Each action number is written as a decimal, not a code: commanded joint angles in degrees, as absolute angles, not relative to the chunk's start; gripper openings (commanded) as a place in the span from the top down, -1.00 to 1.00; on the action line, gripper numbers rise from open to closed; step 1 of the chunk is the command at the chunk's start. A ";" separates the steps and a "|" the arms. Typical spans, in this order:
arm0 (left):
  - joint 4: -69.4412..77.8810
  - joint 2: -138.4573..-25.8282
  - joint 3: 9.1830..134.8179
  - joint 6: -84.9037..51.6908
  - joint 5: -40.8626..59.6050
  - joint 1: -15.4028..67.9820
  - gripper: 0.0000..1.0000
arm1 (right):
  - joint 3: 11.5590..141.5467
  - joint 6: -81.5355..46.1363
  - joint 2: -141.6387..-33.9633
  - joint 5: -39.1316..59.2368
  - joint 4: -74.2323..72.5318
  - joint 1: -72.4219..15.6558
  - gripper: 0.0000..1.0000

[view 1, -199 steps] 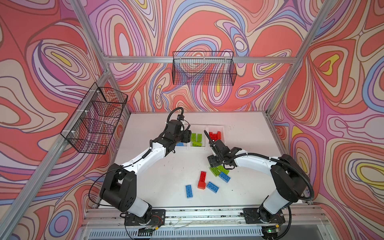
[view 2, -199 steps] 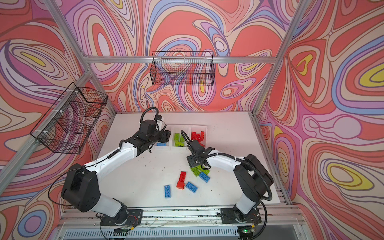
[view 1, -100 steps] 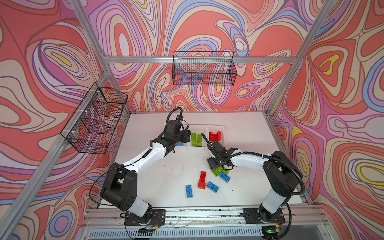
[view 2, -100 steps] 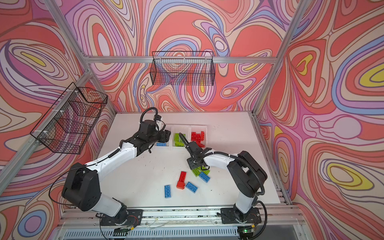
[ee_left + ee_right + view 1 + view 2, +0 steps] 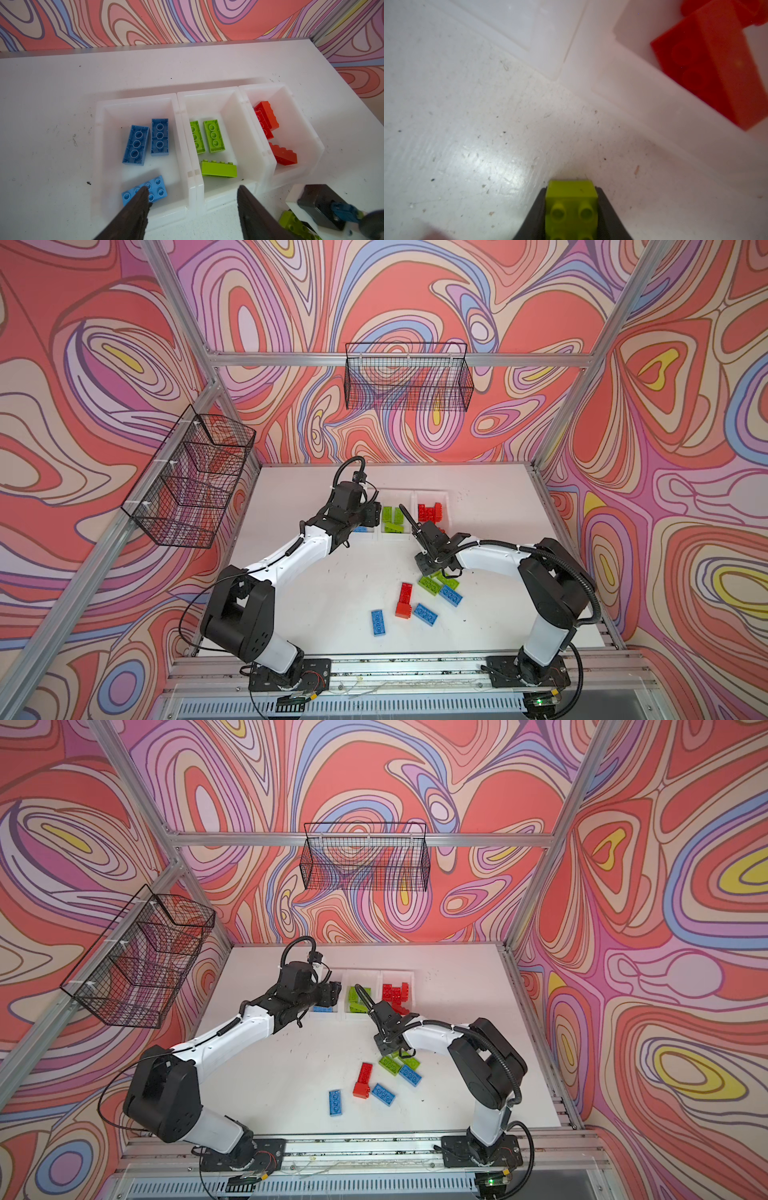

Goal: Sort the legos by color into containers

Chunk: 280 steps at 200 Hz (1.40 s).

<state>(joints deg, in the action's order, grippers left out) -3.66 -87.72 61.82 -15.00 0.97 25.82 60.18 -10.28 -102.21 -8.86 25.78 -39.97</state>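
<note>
- Step in hand: the right gripper (image 5: pixel 571 189) pinches a lime green studded plastic brick (image 5: pixel 572 209) near the white tabletop (image 5: pixel 467 135), just short of the three joined white plastic bins (image 5: pixel 207 91).
- Next, I judge: lift it clear of the rim and release it over the middle bin (the green one).
- The left gripper (image 5: pixel 193 188) hangs spread and empty at the bins' near edge.
- Unclear: whether the brick has left the tabletop, since the wrist view is blurred and both top views hide it.

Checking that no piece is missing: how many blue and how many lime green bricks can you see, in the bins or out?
Blue plastic studded bricks: 6 (3 in the left white plastic bin, 3 loose on the white table).
Lime green plastic studded bricks: 6 (3 in the middle white bin, 3 outside, one in the right gripper).
Total: 12.
</note>
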 commanded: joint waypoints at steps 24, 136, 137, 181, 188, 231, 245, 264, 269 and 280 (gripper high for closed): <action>-4.67 -86.58 61.75 -14.41 0.00 25.64 -0.39 | 65.55 -10.72 -96.90 -11.83 31.90 -40.34 0.47; -8.87 -78.43 52.94 -17.39 -0.16 25.29 -0.39 | 91.36 -11.78 -112.76 -10.98 25.76 -39.12 0.37; -9.01 -78.28 52.88 -17.40 -0.08 25.26 -0.39 | 91.65 -11.78 -113.07 -10.94 25.80 -39.03 0.37; -14.61 -70.22 47.08 -19.38 0.13 25.31 -0.38 | 100.82 -12.01 -121.59 -9.81 26.49 -35.96 0.23; -14.60 -68.97 46.13 -20.39 0.65 25.36 -0.37 | 101.43 -12.04 -122.18 -9.31 26.37 -35.78 0.13; -20.88 -60.68 40.90 -28.34 -4.21 32.34 -0.37 | 101.25 -11.78 -121.70 -6.87 25.59 -34.49 -0.28; -23.65 -59.73 40.78 -31.12 -7.39 36.15 -0.39 | 99.62 -11.86 -119.84 -6.85 24.34 -33.85 -0.29; -26.59 -59.72 40.28 -37.05 -10.12 41.20 -0.43 | 97.16 -11.95 -117.06 -6.90 22.85 -32.77 -0.28; -27.30 -59.84 40.05 -39.13 -11.25 42.89 -0.44 | 96.33 -11.95 -116.19 -7.01 22.38 -32.49 -0.29; -28.44 -59.89 39.37 -44.45 -14.05 47.36 -0.47 | 94.49 -12.04 -114.18 -7.23 21.50 -31.76 -0.28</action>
<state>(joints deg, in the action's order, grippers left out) -22.09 -60.12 40.99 -32.60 -6.87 41.28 97.41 -11.88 -120.01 -7.14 24.18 -33.50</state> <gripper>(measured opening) 0.718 0.642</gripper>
